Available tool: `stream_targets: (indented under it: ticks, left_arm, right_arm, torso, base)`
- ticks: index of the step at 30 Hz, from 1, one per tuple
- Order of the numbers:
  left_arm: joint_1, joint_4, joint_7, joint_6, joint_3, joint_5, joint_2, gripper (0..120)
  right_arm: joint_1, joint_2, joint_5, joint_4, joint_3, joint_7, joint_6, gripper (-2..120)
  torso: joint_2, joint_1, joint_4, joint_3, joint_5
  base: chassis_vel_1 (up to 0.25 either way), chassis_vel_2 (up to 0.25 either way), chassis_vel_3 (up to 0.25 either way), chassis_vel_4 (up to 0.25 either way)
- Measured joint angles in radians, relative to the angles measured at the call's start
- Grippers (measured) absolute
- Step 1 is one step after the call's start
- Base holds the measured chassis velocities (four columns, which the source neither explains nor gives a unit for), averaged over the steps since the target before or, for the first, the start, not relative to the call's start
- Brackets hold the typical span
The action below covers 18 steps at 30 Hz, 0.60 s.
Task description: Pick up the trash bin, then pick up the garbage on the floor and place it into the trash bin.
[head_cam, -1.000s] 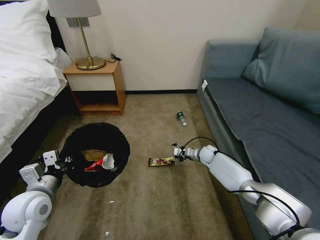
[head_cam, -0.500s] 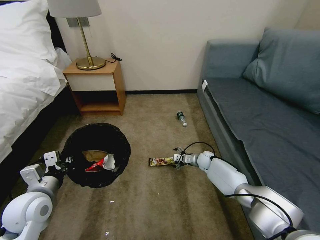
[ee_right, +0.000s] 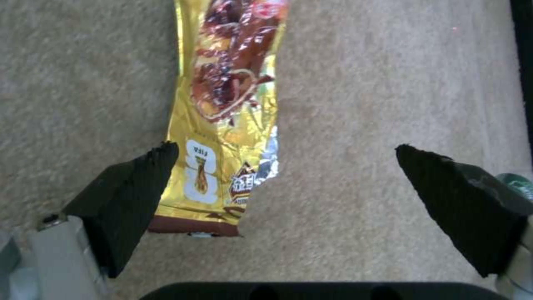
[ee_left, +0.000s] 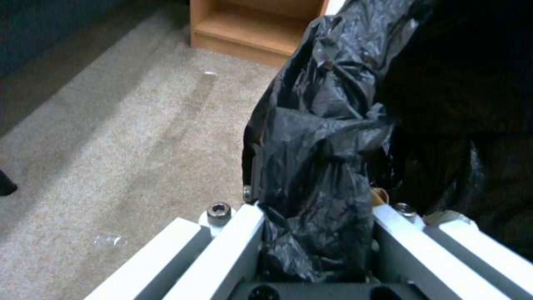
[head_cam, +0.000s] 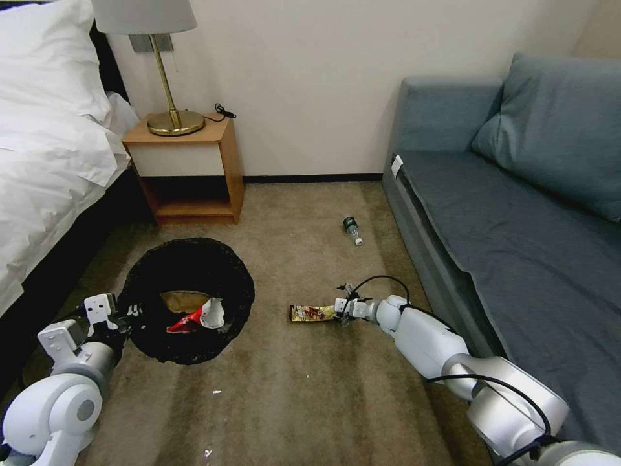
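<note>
Two tools busy. Right tool point(head_cam: 341, 313) low over carpet point(head_cam: 291, 388), pads point(ee_right: 133, 196) spread wide, nothing gripped; near end of gold snack wrapper point(head_cam: 312, 313) lies flat between them, hugging one pad, rest stretching away ahead. Small bottle point(head_cam: 352, 230) further off, near sofa point(head_cam: 517, 226). Left tool point(head_cam: 129, 312) clamped tight on bag-covered rim of trash bin point(head_cam: 187, 298); red-and-white wrapper point(head_cam: 194, 317) and brown paper point(head_cam: 181, 300) inside bin. Nightstand point(head_cam: 187, 168) beyond.
</note>
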Motion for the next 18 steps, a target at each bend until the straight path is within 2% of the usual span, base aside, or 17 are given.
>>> stream_targets:
  ticks: [18]
  left_arm:
    - [-0.005,0.004,0.0,-0.003,0.0,-0.004,0.005,0]
  right_arm:
    - [-0.008,-0.008,0.033,0.005,-0.007,-0.041,0.014,100]
  torso:
    - [0.0,0.0,0.0001,0.0,0.0]
  base:
    - [0.0,0.0,0.0,0.0]
